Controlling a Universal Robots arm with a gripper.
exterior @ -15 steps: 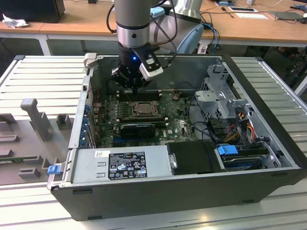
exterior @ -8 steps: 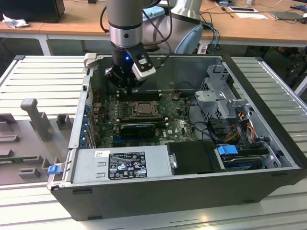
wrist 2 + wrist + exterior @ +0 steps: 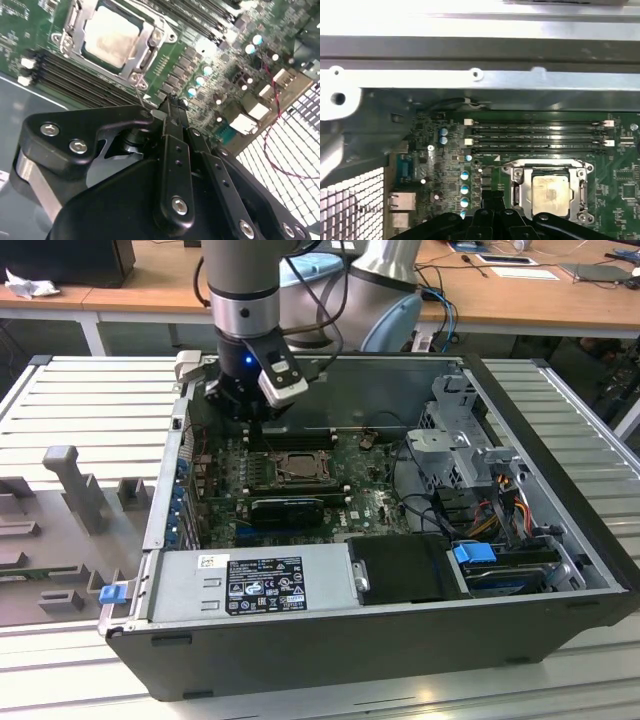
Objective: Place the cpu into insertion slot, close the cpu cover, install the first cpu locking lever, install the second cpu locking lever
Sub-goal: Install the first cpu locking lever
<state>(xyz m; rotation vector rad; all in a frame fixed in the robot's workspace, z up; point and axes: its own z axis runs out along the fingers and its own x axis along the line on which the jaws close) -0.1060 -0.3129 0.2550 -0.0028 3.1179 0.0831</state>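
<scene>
Exterior view, upper left: black gripper (image 3: 255,420) is hanging over the green board (image 3: 365,502), fingers pinched together on nothing. Lower right of it, pale silver square cpu (image 3: 298,469) is sitting in the black-framed insertion slot (image 3: 300,454), dark-silver cover frame (image 3: 276,468) lying flat over it.

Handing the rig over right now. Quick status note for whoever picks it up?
The gripper is shut with nothing in it, over the green board just off a corner of the socket.
The cpu sits in the insertion slot.
The cpu cover is down, framing the chip.
Done: cpu placed, cover closed.
Left: the two locking levers. I cannot tell whether either is latched, so check before moving.
</scene>
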